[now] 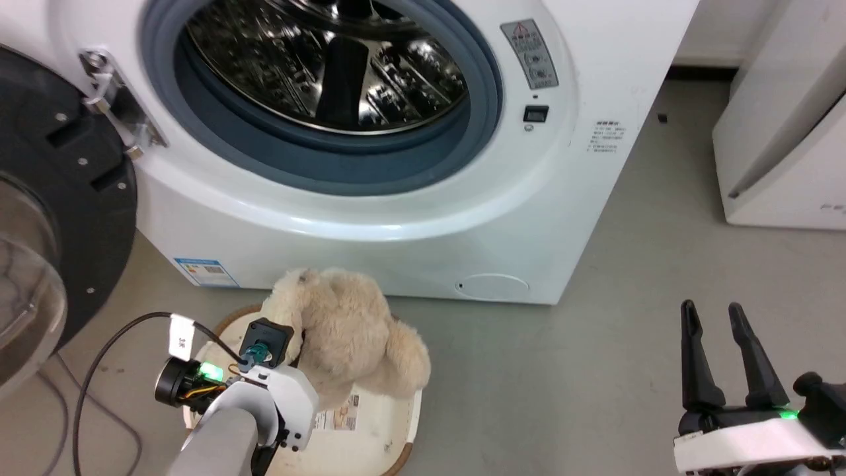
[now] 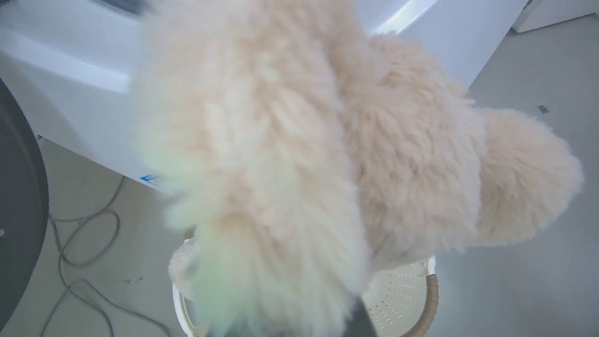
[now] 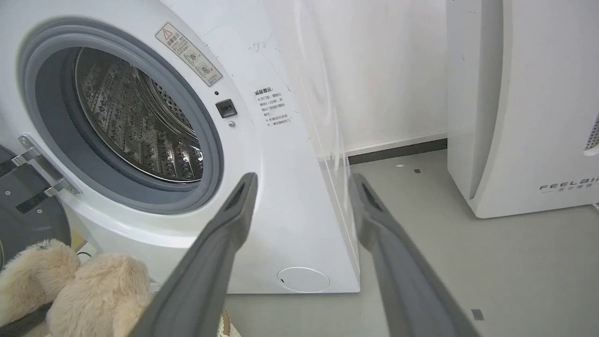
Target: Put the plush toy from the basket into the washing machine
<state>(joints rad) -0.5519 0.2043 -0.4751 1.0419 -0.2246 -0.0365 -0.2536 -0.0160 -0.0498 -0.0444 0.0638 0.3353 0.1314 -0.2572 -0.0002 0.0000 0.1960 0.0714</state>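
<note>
Your fluffy beige-cream plush toy with long shaggy fur (image 1: pixel 344 330) rises over the far end of the cream-white perforated plastic oval basket with the brown woven-look rim (image 1: pixel 378 444), just in front of the large white front-loading washing machine (image 1: pixel 423 225) and below its opening. The left gripper (image 1: pixel 294 362) has the plush toy from the near side; its fingers are buried in fur, so the bite is hard to see, but they seem clamped on the body. Expect it to be light, soft and floppy: limbs will droop and the fur may slide, so hold the thick middle, not a limb. The round grey gasket (image 1: pixel 330 165) and shiny steel drum (image 1: pixel 310 66) stand open above, with a lip to clear. The black-rimmed glass door (image 1: pixel 66 198) hangs open on the left, close to that arm, and dark cables (image 2: pixel 79 243) lie on the floor beneath. To the right the grey floor (image 1: pixel 562 370) gives room; the right gripper (image 1: pixel 712 309) sits there, fingers apart, holding nothing
</note>
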